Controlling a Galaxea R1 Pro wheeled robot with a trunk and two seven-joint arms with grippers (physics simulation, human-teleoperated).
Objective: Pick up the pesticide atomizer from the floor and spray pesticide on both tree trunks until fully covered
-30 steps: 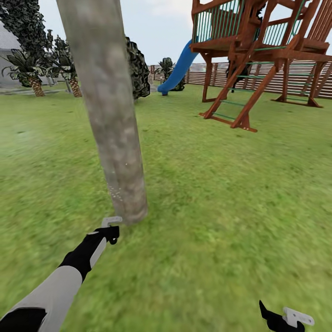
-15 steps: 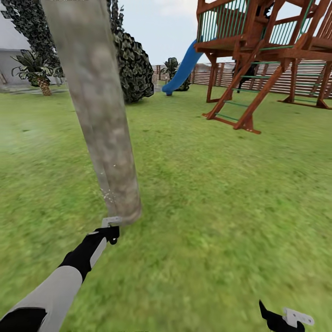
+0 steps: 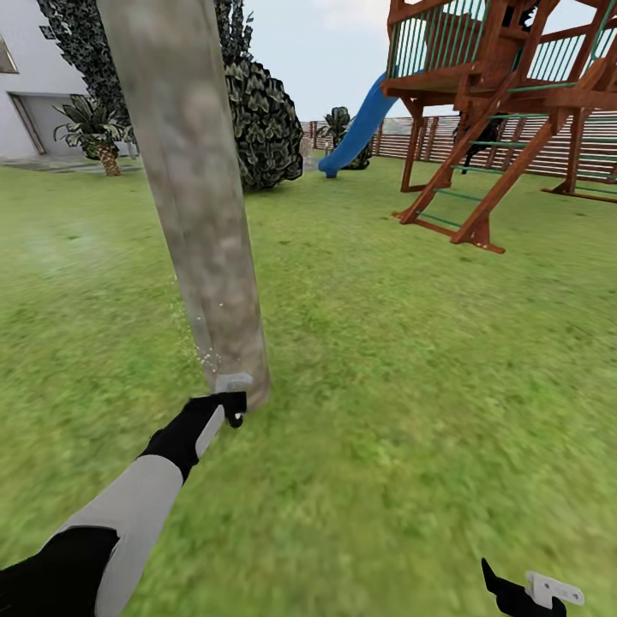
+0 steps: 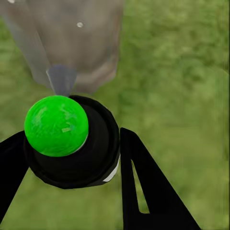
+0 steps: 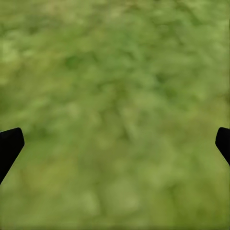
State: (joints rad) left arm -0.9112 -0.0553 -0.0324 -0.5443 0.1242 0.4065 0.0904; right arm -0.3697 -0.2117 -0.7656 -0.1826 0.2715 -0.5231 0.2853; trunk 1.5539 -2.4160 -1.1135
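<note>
head view: the left gripper (image 3: 230, 401), at lower left of centre, is pinching the pesticide atomizer (image 4: 72, 141) and pointing it at the base of the tree trunk (image 3: 193, 197) just beyond, the bottle's long axis apparently aiming straight at the bark. white pesticide (image 3: 204, 353) specks are dotting the trunk's lower left edge. the right gripper (image 3: 531, 591), fingers spread over the grass (image 3: 411, 360), is idling at bottom right, well apart.
</note>
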